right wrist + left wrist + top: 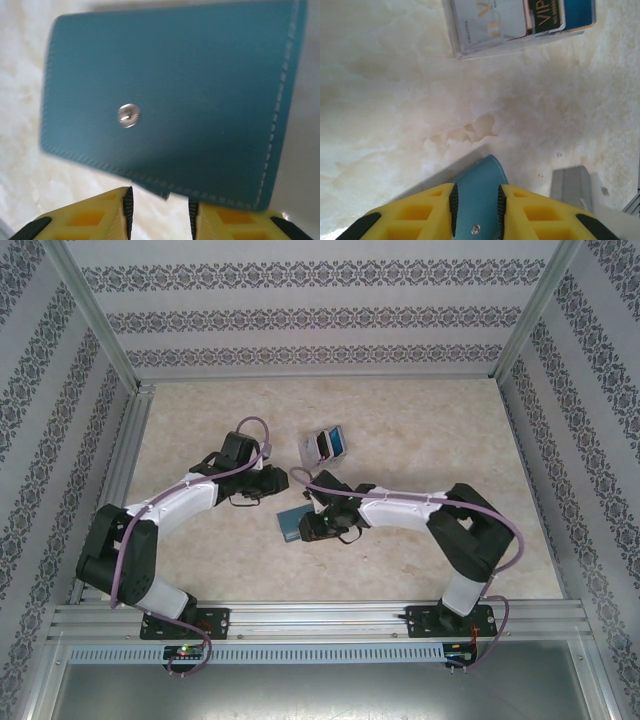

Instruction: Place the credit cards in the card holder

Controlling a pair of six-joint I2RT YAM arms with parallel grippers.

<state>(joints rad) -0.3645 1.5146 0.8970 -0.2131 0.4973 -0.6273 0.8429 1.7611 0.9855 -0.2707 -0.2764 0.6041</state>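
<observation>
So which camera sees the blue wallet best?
The right wrist camera: the wallet is big and close, snap and stitching plain. The left wrist camera catches one flap between yellow fingers. From above it's a small blue patch by the right arm.

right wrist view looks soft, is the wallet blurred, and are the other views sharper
Right wrist: the card holder is blurred, its snap smeared. Left wrist: sharper, print on the credit cards is readable. Top external: even light, soft shadows under the arms.

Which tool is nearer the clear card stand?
Left, slightly. The left tool points at the wallet flap with the stand straight ahead; the right tool faces the wallet from the right, farther from the stand.
</observation>
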